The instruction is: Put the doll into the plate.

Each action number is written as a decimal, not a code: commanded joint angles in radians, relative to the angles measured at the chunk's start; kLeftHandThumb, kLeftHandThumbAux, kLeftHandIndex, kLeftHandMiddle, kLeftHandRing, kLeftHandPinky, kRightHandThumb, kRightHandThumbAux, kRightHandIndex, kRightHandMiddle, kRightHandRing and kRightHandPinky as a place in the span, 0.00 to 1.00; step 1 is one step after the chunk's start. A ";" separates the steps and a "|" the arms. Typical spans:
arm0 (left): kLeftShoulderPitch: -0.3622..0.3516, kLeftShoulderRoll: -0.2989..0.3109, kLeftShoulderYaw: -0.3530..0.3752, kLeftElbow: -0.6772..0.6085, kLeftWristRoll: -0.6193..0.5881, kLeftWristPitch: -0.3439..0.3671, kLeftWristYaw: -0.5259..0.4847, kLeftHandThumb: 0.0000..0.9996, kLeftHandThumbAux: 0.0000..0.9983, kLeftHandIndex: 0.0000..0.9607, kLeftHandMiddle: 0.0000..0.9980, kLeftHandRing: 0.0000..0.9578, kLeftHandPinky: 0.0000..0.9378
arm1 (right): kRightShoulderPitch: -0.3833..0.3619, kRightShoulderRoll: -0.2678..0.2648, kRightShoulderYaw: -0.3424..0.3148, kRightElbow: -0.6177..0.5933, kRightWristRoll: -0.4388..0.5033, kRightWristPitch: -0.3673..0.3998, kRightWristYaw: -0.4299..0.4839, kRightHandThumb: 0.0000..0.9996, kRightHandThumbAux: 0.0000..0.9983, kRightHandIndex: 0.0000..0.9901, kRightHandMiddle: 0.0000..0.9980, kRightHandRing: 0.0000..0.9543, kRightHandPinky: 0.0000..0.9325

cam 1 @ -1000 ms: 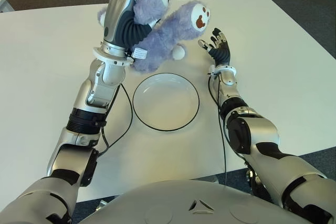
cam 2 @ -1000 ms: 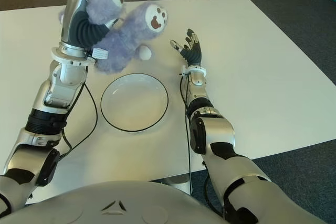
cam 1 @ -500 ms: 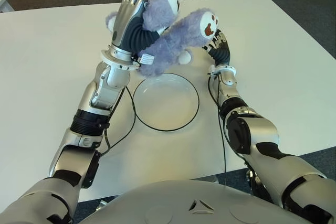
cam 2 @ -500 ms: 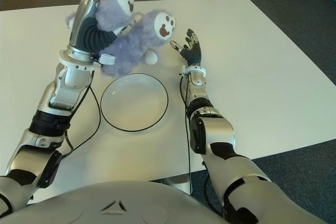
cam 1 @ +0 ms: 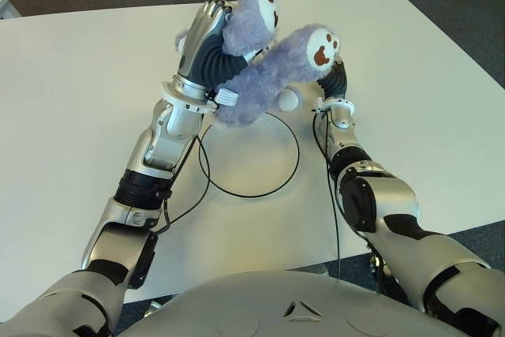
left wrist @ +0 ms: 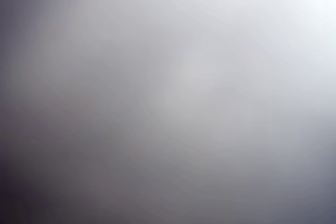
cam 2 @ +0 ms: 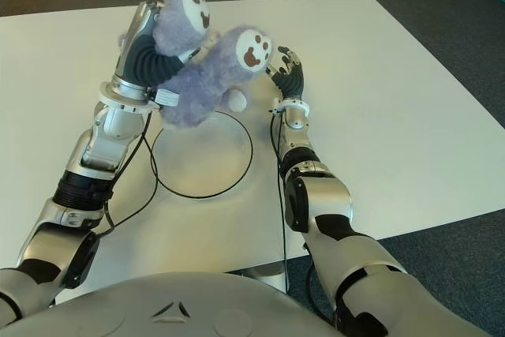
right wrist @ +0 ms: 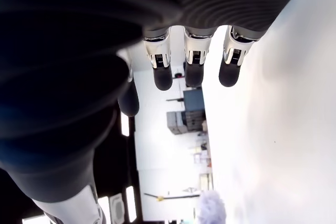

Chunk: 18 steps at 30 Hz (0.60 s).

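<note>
Above the black-rimmed white round plate, at its 12 o'clock: fluffy purple plush doll, clasped aloft by left hand for lowering. Right hand at 2 o'clock, fingers spread, empty. White surface beneath.

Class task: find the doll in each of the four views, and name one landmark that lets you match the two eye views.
Left eye view: doll, upper centre, held by the left hand.
Right eye view: doll, upper left of centre.
Left wrist view: nothing can be made out.
Right wrist view: purple tuft at one edge.
Landmark: plate.
</note>
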State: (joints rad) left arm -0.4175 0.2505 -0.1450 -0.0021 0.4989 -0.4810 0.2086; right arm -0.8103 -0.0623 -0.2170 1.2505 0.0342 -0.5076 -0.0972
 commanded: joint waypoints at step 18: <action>0.066 -0.054 -0.041 -0.068 -0.061 -0.013 -0.072 0.71 0.66 0.80 0.84 0.89 0.90 | 0.096 0.026 -0.050 0.074 0.014 0.025 0.017 0.68 0.73 0.42 0.12 0.07 0.11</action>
State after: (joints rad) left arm -0.3660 0.2012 -0.1807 -0.0527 0.4529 -0.4896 0.1582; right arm -0.8129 -0.0556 -0.2569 1.2576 0.0429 -0.5212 -0.0839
